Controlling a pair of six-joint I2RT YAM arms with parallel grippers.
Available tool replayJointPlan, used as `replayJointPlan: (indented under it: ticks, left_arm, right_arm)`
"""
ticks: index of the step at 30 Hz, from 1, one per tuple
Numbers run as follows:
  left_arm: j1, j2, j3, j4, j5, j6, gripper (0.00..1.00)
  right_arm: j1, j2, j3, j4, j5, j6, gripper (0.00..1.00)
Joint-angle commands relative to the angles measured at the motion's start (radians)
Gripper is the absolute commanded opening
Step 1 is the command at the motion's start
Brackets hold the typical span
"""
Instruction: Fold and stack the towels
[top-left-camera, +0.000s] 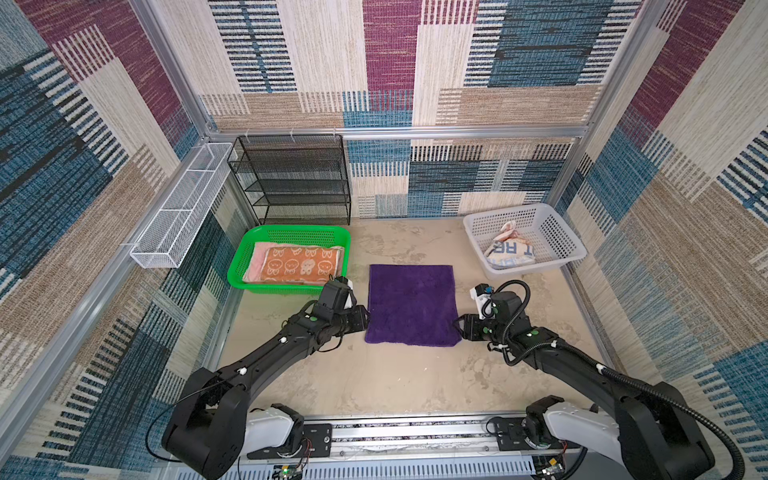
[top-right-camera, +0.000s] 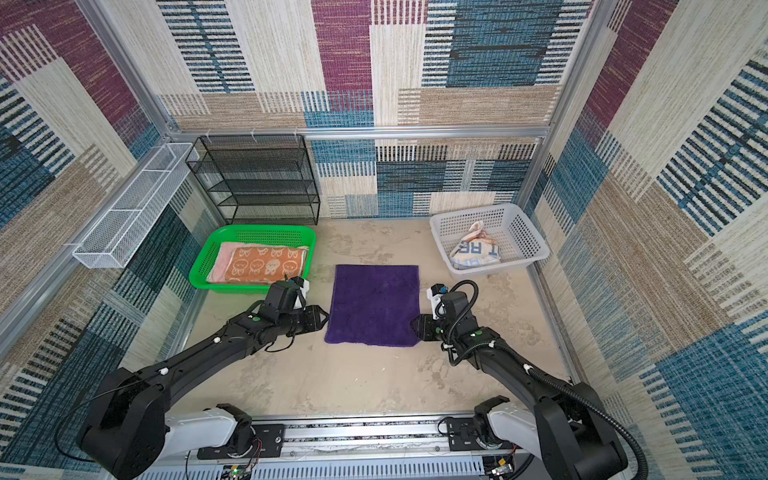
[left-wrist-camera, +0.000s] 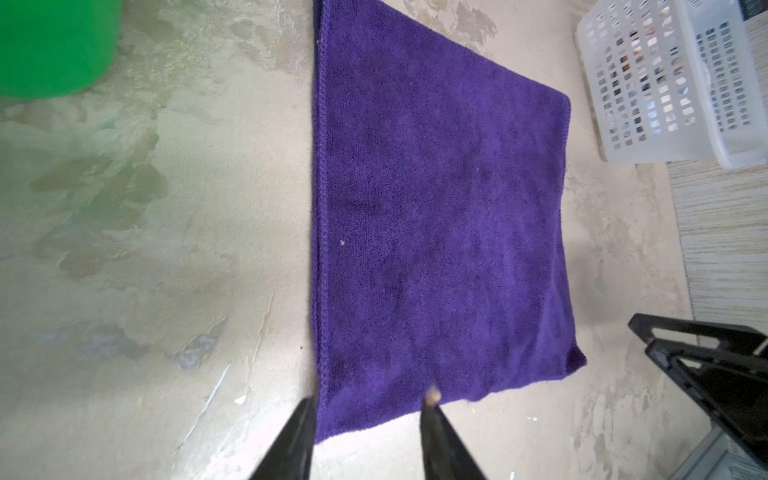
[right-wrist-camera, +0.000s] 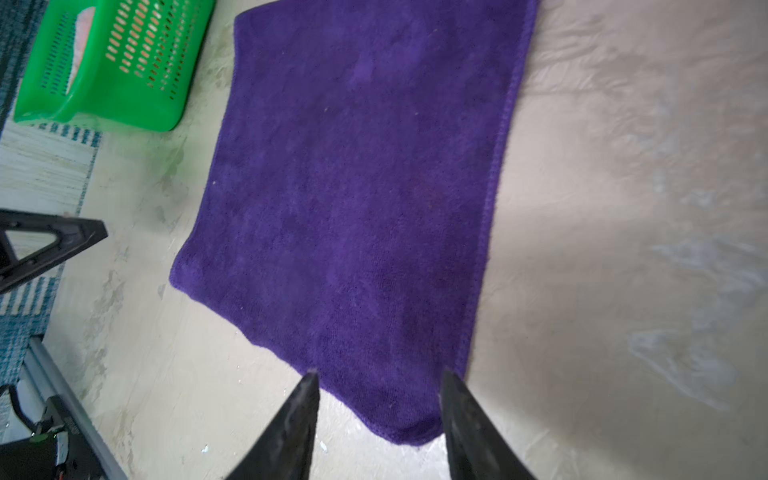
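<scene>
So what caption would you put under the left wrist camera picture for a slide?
Open left gripper at a corner of the purple towel lying flat, white basket beyond.

Four towels (top-left-camera: 411, 305), two baskets (top-left-camera: 297, 235), two racks (top-left-camera: 291, 183)

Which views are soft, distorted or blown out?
Both top views: sharp, but wide-angle stretch splays the frame posts. Left wrist: green basket and left pincer tips blurred. Right wrist: table washed out and glary; purple towel slightly soft.
</scene>
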Motion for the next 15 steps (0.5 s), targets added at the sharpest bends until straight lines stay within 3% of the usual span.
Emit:
replayJointPlan:
  ticks: [1,5,6,15]
  left_arm:
    - [0.001,0.027,0.055,-0.011,-0.031,0.048,0.62]
    - [0.003,0.139,0.192,-0.046,-0.055,0.099,0.88]
    - [0.003,0.167,0.228,-0.059,-0.067,0.110,0.90]
    - [0.030,0.496,0.615,-0.205,-0.165,0.176,0.85]
  right_arm:
    - [0.001,0.040,0.047,0.032,0.116,0.033,0.51]
    - [-0.010,0.130,0.127,0.059,0.188,0.040,0.51]
    - [-0.015,0.153,0.149,0.067,0.200,0.039,0.51]
    - [-0.082,0.464,0.414,0.101,0.238,0.005,0.52]
